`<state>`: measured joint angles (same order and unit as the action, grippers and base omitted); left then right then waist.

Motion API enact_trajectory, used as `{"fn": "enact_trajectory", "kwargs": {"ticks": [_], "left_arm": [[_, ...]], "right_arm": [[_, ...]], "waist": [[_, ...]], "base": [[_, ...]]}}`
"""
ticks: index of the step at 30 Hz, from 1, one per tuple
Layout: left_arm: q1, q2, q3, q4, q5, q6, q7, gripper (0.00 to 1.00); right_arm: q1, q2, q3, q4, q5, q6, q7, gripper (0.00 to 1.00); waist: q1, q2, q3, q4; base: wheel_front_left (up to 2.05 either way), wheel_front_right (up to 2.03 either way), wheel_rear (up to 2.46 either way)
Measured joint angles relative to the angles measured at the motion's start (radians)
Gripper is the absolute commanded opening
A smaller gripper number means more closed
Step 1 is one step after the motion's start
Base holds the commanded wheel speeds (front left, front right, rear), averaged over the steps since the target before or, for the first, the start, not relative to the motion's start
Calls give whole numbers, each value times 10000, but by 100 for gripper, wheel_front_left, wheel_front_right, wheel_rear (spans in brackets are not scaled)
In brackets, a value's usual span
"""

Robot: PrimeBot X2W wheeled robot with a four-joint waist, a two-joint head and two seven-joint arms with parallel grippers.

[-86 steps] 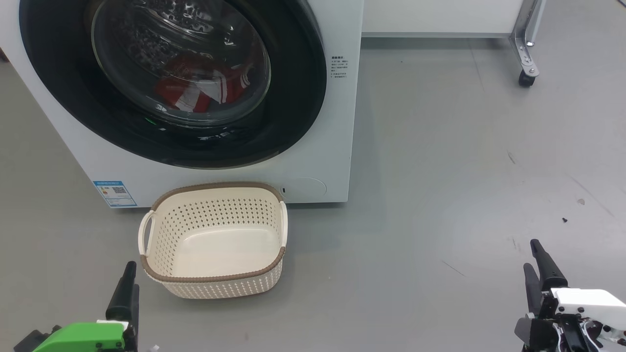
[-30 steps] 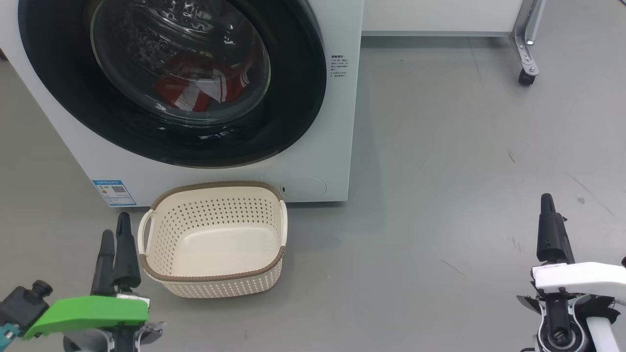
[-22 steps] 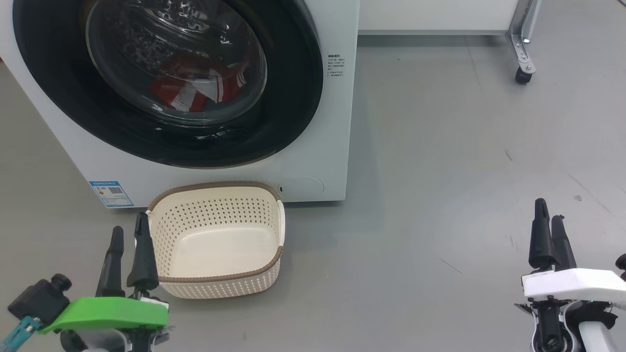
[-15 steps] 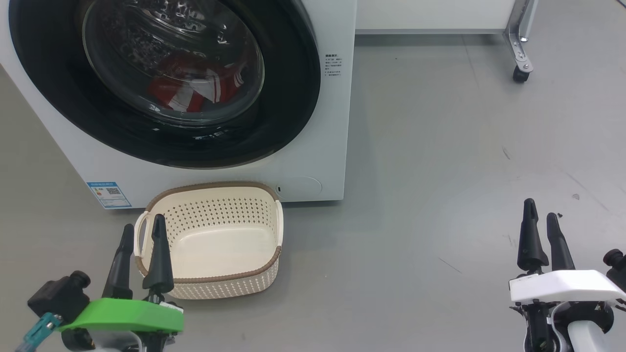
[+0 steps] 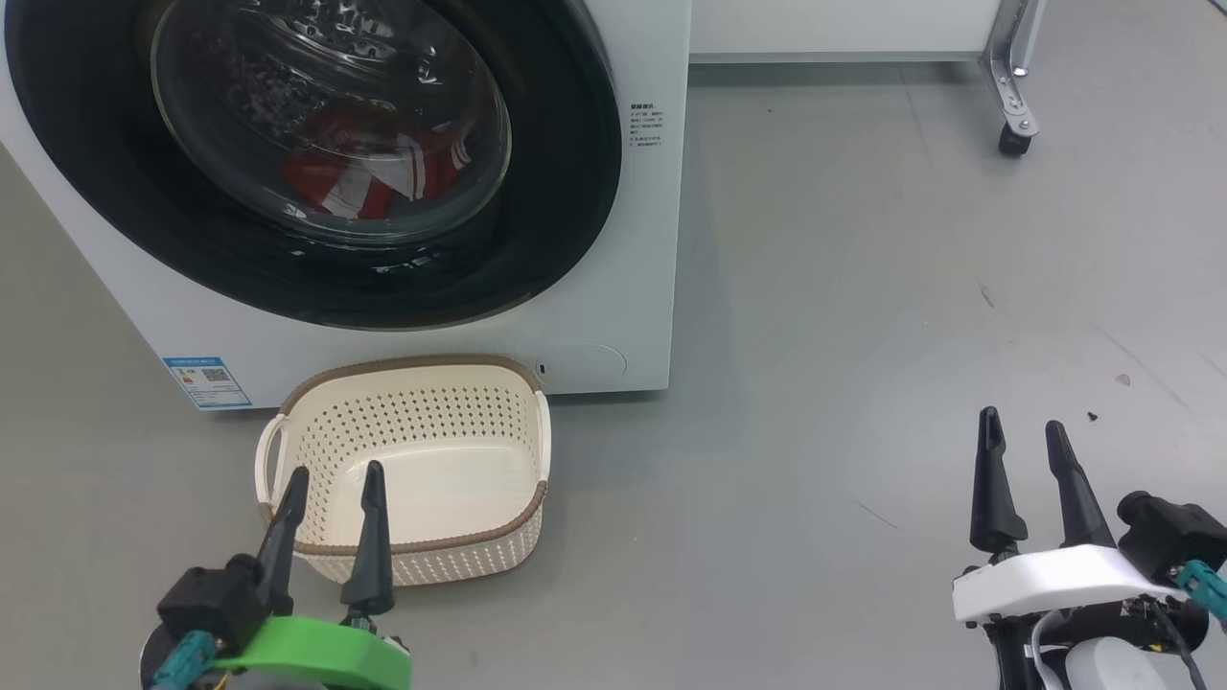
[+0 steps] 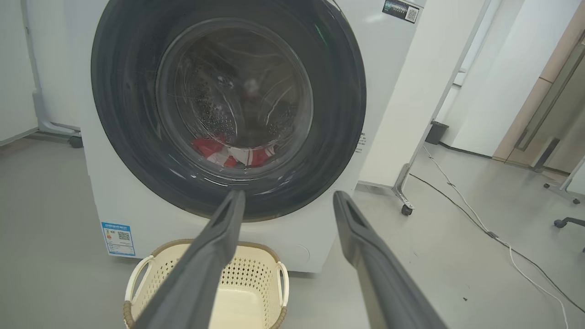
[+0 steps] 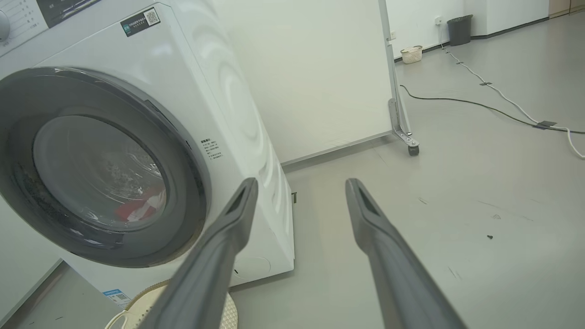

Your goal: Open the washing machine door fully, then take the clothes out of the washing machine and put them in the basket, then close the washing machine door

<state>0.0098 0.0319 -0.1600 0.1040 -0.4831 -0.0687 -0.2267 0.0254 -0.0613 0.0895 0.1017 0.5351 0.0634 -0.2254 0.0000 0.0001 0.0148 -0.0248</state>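
Nearest you, your left gripper (image 5: 335,470) is hanging with its two fingers spread apart and nothing between them, its tips lying over the near left rim of the basket (image 5: 414,362) in the head view. From here you cannot tell whether they are touching it. Your right gripper (image 5: 1020,419) is hovering well off to the right over the bare grey floor (image 5: 844,287), fingers likewise apart and holding nothing.

The basket is sitting upright on the floor with nothing in it, just in front of the washing machine (image 5: 623,307), near its blue label (image 5: 206,381). The washing machine door (image 5: 566,192) is sitting closed against the machine's front. Behind its glass, the clothes (image 5: 359,182) are lying in a red and white heap low in the drum. Farther right, a caster wheel (image 5: 1011,142) is resting on the floor.
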Motion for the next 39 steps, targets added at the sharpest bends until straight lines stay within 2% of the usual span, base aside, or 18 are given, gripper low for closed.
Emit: {"fn": "enact_trajectory", "kwargs": {"ticks": [5, 11, 22, 39], "left_arm": [[25, 19, -232, 247, 1047, 247, -138, 100], [28, 29, -359, 550, 1055, 552, -224, 100], [27, 44, -479, 1041, 694, 903, -224, 100], [-4, 52, -671, 1400, 696, 1032, -224, 100]], "right_arm": [[44, 2, 180, 230, -794, -316, -117, 100], [45, 6, 307, 533, -1218, -556, -222, 100], [34, 8, 443, 963, -1417, -663, -221, 100], [-75, 35, 476, 1254, -1417, -750, -221, 100]], "waist": [[0, 0, 57, 2], [0, 0, 92, 29], [0, 0, 108, 26], [0, 0, 111, 7]], "base": [[0, 0, 0], [0, 0, 0], [0, 0, 0], [0, 0, 0]]}}
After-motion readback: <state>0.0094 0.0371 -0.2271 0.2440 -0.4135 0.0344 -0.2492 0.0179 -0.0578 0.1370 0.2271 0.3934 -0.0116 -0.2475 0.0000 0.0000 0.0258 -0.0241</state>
